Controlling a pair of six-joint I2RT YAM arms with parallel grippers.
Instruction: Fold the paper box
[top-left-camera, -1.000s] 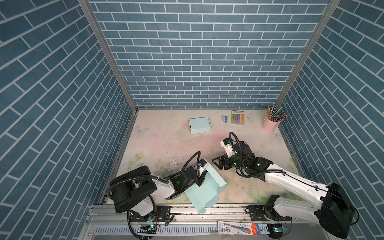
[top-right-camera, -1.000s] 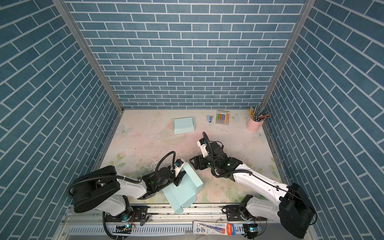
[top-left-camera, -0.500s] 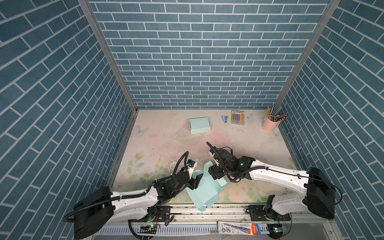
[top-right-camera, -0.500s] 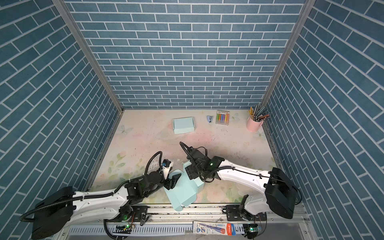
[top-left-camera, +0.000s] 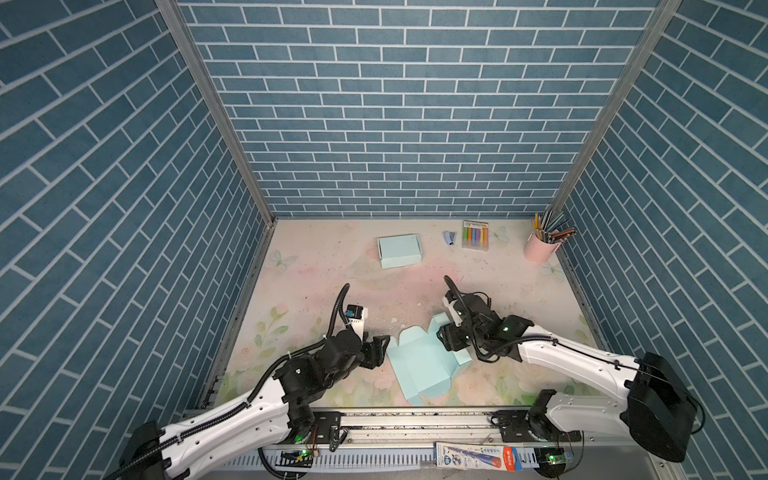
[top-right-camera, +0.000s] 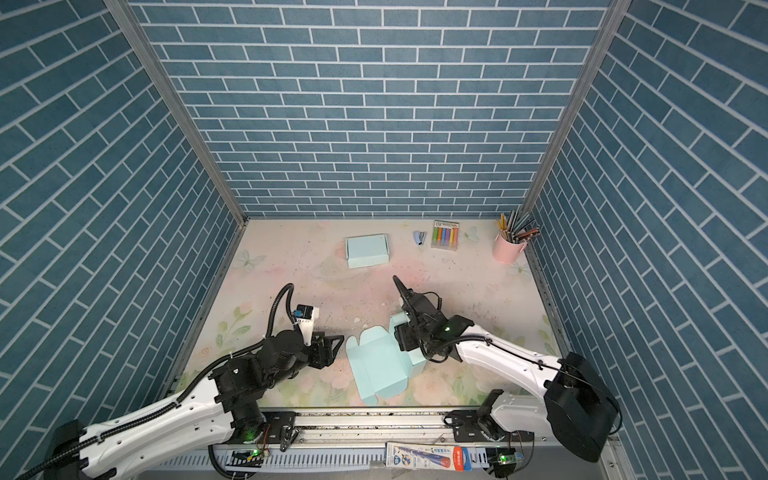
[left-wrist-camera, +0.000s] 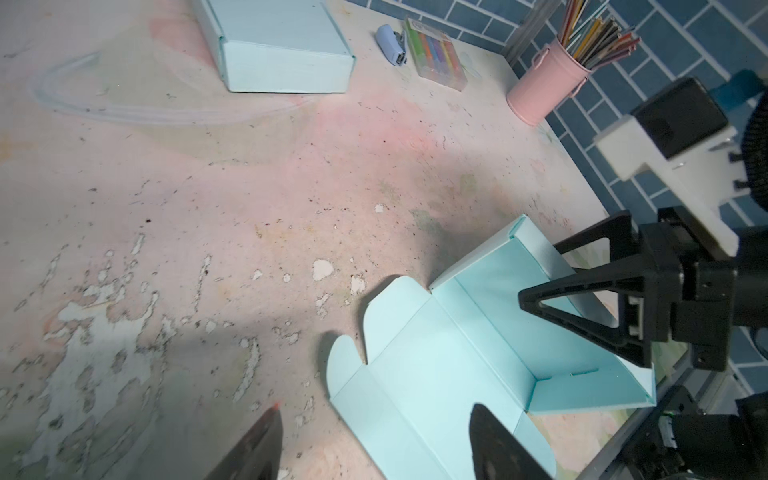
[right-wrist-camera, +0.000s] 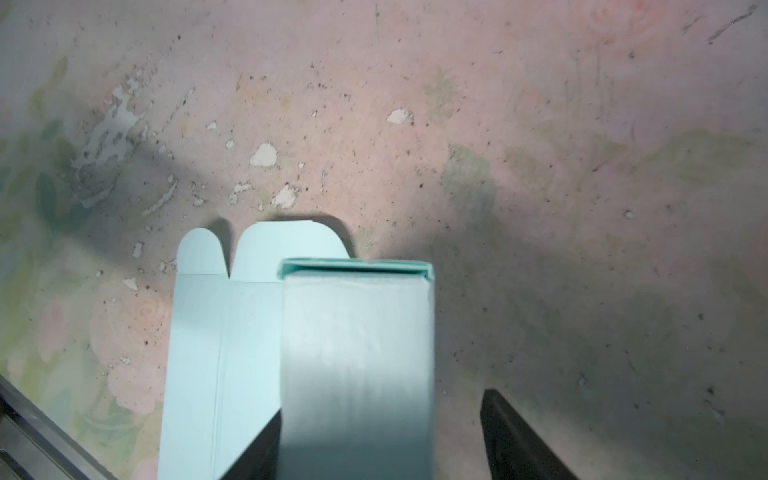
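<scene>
1. Paper box (top-left-camera: 419, 365): lay half-folded on the surface (top-left-camera: 374, 282), one wall raised.
2. Left fingers (left-wrist-camera: 494, 444): stood spread, empty, beside the box, likely to leave room.
3. Right fingers (right-wrist-camera: 515, 449): straddled that wall unclenched, probably steadying it.

Soft, even overhead light. Both top views are bright and sharp, brick lines bowing near frame edges. Wrist views are dimmer: grey shadows cross the table (right-wrist-camera: 582, 124), and the paper box's (right-wrist-camera: 353, 353) close wall blurs.

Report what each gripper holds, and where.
Nothing gripped yet. The left gripper stands open beside the paper box; the right gripper straddles its raised side wall, gap visible.
</scene>
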